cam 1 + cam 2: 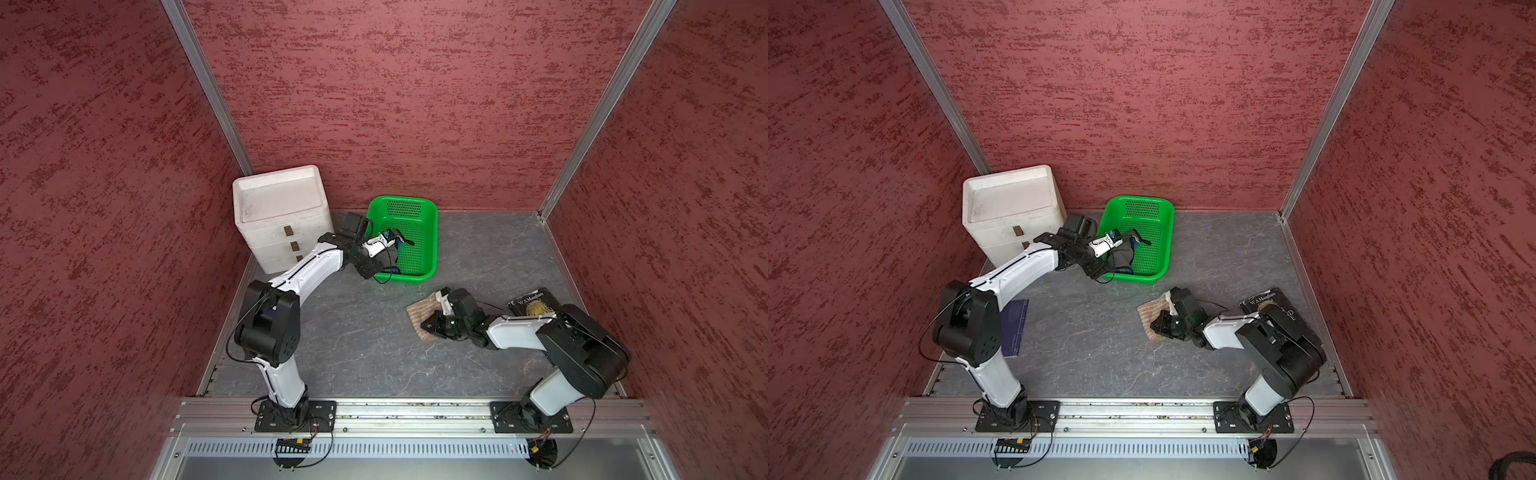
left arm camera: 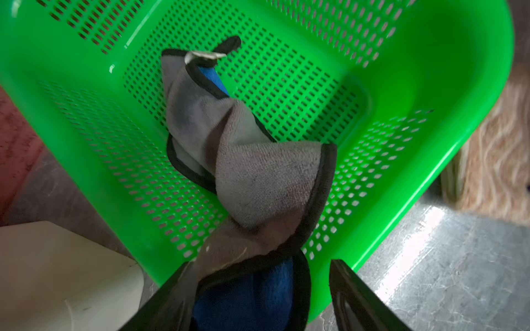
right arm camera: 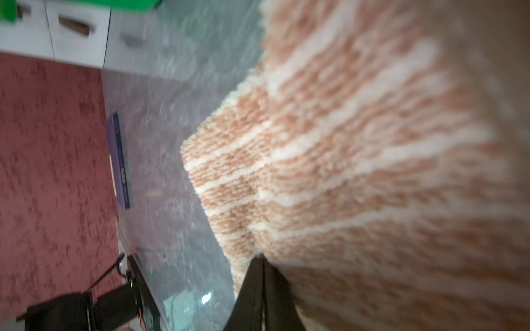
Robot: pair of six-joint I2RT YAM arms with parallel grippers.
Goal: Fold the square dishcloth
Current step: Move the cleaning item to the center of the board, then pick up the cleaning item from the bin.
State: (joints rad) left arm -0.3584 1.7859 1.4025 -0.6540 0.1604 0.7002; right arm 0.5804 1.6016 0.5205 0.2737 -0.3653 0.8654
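The striped dishcloth [image 1: 419, 309], tan with cream bands, lies on the grey desk [image 1: 353, 336] toward the right side, between the green basket [image 1: 432, 253] and a black paperback [image 1: 532, 300]. The right tool [image 1: 430, 326] rests over it. In the right wrist view its jaws are pressed together at the cloth's edge [image 3: 259, 259], and the fabric puckers where they meet, so it has the striped dishcloth pinched. That view is blurred and fine detail is lost.

The left tool [image 2: 259, 269] reaches into the perforated basket near the back wall. Its jaws stand wide apart. A crumpled grey microfibre cloth [image 2: 258, 177] with black trim and a blue underside bunches up between them. One finger touches the fabric and the other stands clear of it, so the cloth is not clamped. The rest of this cloth trails across the basket floor.

A white drawer unit [image 1: 278, 208] stands in the back-left corner just beside the basket. In a top view, a dark blue book [image 1: 1014, 328] lies flat on the desk, partly under the left arm's elbow.
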